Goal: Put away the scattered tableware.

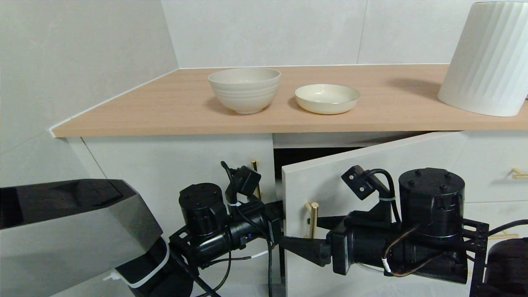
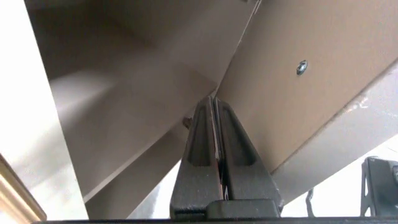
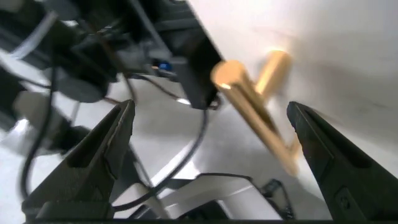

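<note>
Opening the white cabinet door (image 1: 371, 165) seems the step in hand: the right gripper (image 3: 208, 118) gapes around its brass bar handle (image 1: 314, 218) and likely must back away next, the left gripper (image 2: 213, 109) is pressed shut at the door gap, and the ribbed cream bowl (image 1: 244, 88) and shallow cream dish (image 1: 327, 98) sit side by side between the wooden counter's (image 1: 165, 111) front and back edges.

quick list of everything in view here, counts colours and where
bowl: 1, cream, on counter, left of dish
dish: 1, cream, on counter
ribbed container: 1, white, counter's right end
counter: 1, wood
door: 1, white, ajar under counter
door handle: 1, gold, on ajar door
other handles: at least 2, gold, on fronts either side
left gripper: 1, black, shut, at door's edge
right gripper: 1, black, open, either side of door handle
</note>
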Tool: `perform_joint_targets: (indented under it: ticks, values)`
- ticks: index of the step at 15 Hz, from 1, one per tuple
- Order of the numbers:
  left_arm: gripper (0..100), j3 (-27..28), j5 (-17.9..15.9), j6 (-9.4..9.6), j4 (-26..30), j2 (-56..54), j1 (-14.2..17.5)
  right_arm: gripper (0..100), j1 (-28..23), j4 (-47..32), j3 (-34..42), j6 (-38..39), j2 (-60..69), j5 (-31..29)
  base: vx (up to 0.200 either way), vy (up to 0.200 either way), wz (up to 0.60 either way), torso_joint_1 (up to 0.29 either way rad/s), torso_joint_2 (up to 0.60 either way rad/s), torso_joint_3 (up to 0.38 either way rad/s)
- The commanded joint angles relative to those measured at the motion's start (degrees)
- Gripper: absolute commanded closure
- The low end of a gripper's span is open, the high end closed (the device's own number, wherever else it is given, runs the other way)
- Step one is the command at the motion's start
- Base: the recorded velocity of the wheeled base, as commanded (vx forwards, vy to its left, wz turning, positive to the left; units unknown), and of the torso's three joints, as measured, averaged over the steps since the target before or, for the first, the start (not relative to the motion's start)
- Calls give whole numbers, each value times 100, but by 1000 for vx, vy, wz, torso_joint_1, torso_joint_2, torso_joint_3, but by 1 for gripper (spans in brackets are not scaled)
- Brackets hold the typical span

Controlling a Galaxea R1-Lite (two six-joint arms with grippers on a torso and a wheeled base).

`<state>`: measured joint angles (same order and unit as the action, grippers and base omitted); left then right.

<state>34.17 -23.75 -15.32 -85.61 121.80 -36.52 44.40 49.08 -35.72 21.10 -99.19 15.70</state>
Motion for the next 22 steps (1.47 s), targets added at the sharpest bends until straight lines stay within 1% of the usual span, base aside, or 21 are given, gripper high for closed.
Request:
perform_joint_targets:
  ticks: [1,2,3,5,6,7,11,14,19,20,22]
  values:
    - [100,2,-51,-6,10,-51,-22,0,-151,-4,109,-133,269,-138,0,0,0,0,0,0]
    - [100,11,-51,-6,10,-68,-22,0,-309,-267,109,-264,585,-129,0,0,0,0,0,0]
    - [100,46,-51,-6,27,-68,-22,0,-370,-716,83,-291,946,-129,0,0,0,0,0,0]
    - [100,143,-51,-6,36,-68,-48,0,-370,-1507,83,-344,1526,-111,0,0,0,0,0,0]
    - [100,134,-51,-6,36,-77,-74,0,-370,-1911,109,-352,1754,3,0,0,0,0,0,0]
    - [100,125,-51,-6,36,-95,-83,0,-370,-2078,179,-352,1895,117,0,0,0,0,0,0]
    - [100,90,-51,-15,45,-130,-101,0,-256,-2095,680,-352,2150,416,0,0,0,0,0,0]
    - [100,72,-33,-23,45,-130,-171,0,-177,-2113,821,-352,2211,425,0,0,0,0,0,0]
    - [100,90,-33,-23,62,-130,-224,0,104,-2139,953,-361,2150,425,-200,0,0,6,3,0]
    - [100,90,-33,-23,62,-130,-224,0,104,-2139,953,-361,2150,425,0,0,0,0,0,0]
    - [100,310,-33,-23,203,-77,-224,0,148,-2139,979,-361,2159,425,0,0,0,0,0,0]
